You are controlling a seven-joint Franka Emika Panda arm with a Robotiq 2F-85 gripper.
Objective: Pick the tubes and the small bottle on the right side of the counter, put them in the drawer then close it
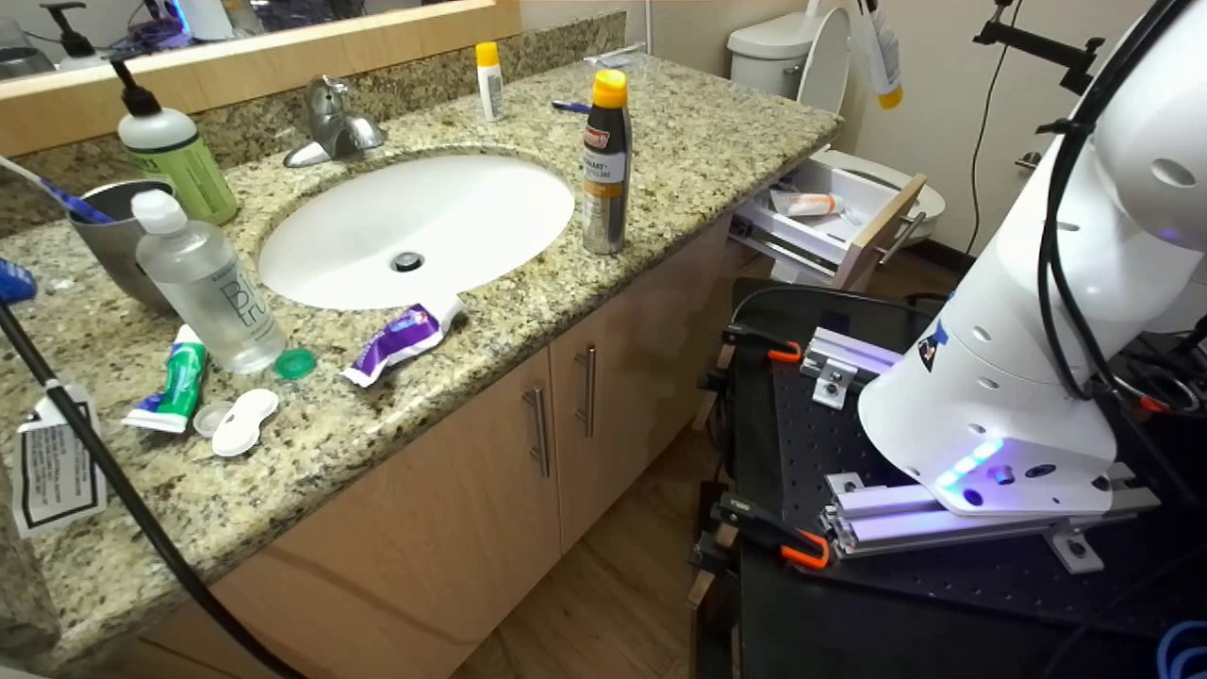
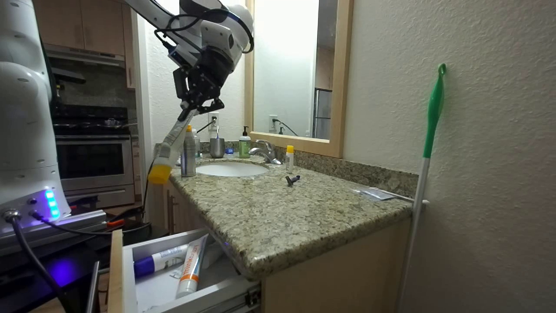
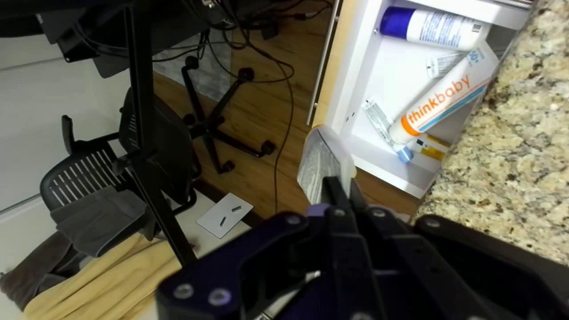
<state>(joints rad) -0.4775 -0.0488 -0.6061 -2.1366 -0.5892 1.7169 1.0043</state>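
Observation:
My gripper [image 2: 188, 112] is shut on a whitish squeeze tube with a yellow cap [image 2: 170, 143], which hangs tilted, cap downward, in the air. The tube also shows in an exterior view [image 1: 881, 57] and in the wrist view [image 3: 318, 166], past the fingertips [image 3: 344, 189]. The drawer [image 2: 116, 269] is pulled out. In it lie a white tube with an orange band [image 3: 444, 100], a white tube with a blue cap [image 3: 438, 29], a thin tube with a pale blue cap [image 3: 380, 122] and a yellow-and-white item [image 3: 431, 149]. A small white bottle with a yellow cap [image 1: 489, 90] stands beyond the sink.
The tall grey can [image 1: 606, 170] stands upright at the counter's front edge, beside the sink [image 1: 415, 212]. A dark razor [image 2: 292, 180] and a clear packet [image 2: 375, 193] lie on the counter. The counter's corner [image 2: 256, 256] overhangs the drawer's inner end.

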